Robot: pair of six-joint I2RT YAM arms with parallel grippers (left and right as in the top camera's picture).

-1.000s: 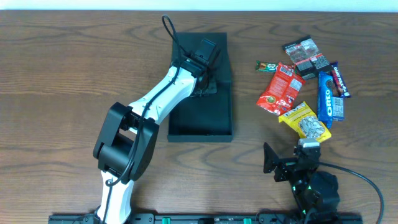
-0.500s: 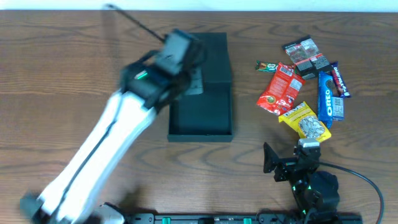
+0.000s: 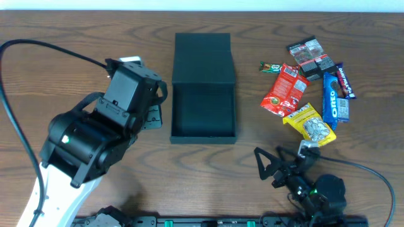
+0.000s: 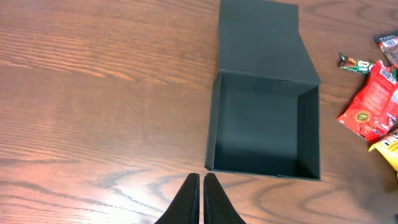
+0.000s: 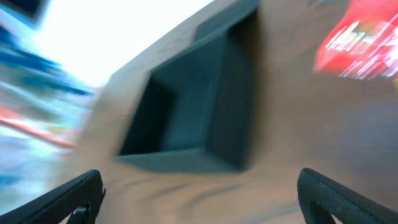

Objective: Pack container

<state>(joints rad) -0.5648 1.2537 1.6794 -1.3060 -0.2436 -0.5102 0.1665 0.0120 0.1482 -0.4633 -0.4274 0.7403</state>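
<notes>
Container (image 3: 203, 110) stands open and bare near the middle of the desk (image 3: 76, 38), and that is the news.

Starting at my left, my left arm has swung off the box and now hangs at its 9 o'clock, clear of it. The left tool (image 4: 200, 178) is pinched narrow, fingers together, holding nothing. Its camera looks across bare wood at the box's near wall. A second ago that tool was down on the flap.

Now the lid (image 3: 203, 58) lies folded back flat toward 12 o'clock, joined to the far wall. The cavity below it shows only its dark floor, so nothing is packed yet.

Further right, at the container's 3 o'clock and well apart from it, the snacks lie where they were:
- a red packet (image 3: 284, 89)
- a yellow packet (image 3: 309, 122) at its 5 o'clock
- a blue Oreo pack (image 3: 329, 98) just beside both
- dark packets (image 3: 309, 57) toward 12 o'clock of the heap

Last, at 5 o'clock of the box and near the desk's front edge, my right tool (image 3: 284, 162) is spread wide and empty. It has turned a little since a moment ago and its camera picture is smeared, so I judge it is on the move.

I read the opening step as done and my left arm as out of the way. The packing falls to my right arm: take a packet and carry it toward 9 o'clock into the cavity.
</notes>
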